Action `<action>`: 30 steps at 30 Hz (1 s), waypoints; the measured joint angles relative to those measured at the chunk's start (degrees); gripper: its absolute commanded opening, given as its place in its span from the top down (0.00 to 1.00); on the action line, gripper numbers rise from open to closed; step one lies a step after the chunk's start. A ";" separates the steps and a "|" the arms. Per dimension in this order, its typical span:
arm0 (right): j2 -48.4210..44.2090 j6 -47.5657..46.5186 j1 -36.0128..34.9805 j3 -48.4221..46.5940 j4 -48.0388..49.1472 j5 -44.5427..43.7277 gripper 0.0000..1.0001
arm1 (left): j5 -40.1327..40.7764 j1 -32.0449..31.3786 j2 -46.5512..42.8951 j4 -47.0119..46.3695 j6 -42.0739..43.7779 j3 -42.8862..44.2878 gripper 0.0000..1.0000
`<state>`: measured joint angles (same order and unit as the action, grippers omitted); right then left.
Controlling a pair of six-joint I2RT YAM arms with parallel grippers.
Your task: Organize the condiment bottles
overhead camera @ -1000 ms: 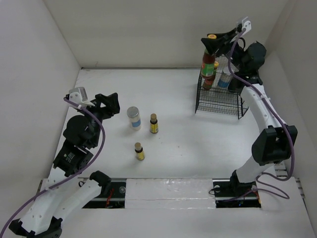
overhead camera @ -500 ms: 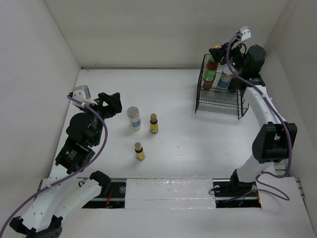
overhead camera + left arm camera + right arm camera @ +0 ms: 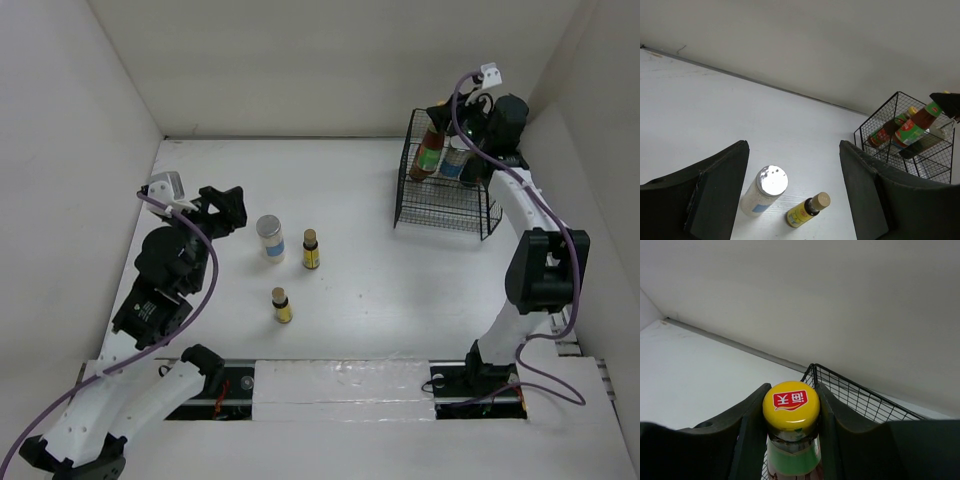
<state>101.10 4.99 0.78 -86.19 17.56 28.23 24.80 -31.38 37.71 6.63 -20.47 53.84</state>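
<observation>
The brown bottle with the yellow cap (image 3: 791, 402) is cut off by the bottom edge of the right wrist view. From above, the bottles (image 3: 431, 152) in the black wire basket (image 3: 440, 205) are packed together, too small to count.

Black wire basket (image 3: 441, 206) of square-grid mesh, open at the top. Stands upright at the far right of the flat white tabletop (image 3: 340, 190), close to the plain white back wall (image 3: 330, 60). More white wall on both sides.
</observation>
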 measured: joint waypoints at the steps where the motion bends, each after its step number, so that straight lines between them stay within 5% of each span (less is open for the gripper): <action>1: 0.00 -0.11 0.02 0.04 0.02 -0.07 0.76 | 0.00 0.00 0.11 0.02 0.00 0.02 0.31; 13: -0.22 -2.05 -1.29 14.95 9.27 -5.11 0.73 | -0.20 0.00 0.42 0.02 0.00 0.02 0.31; 21: -0.28 -2.36 -2.62 19.32 14.27 -7.85 0.44 | -0.66 0.00 0.33 0.00 0.00 0.02 0.31; 30: -4.57 -2.19 -3.13 21.14 17.00 -9.88 0.29 | -1.16 0.00 0.33 0.00 0.00 0.00 0.31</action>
<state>96.53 2.81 -2.35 -65.06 34.57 18.35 23.64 -31.38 38.04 6.63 -20.47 53.84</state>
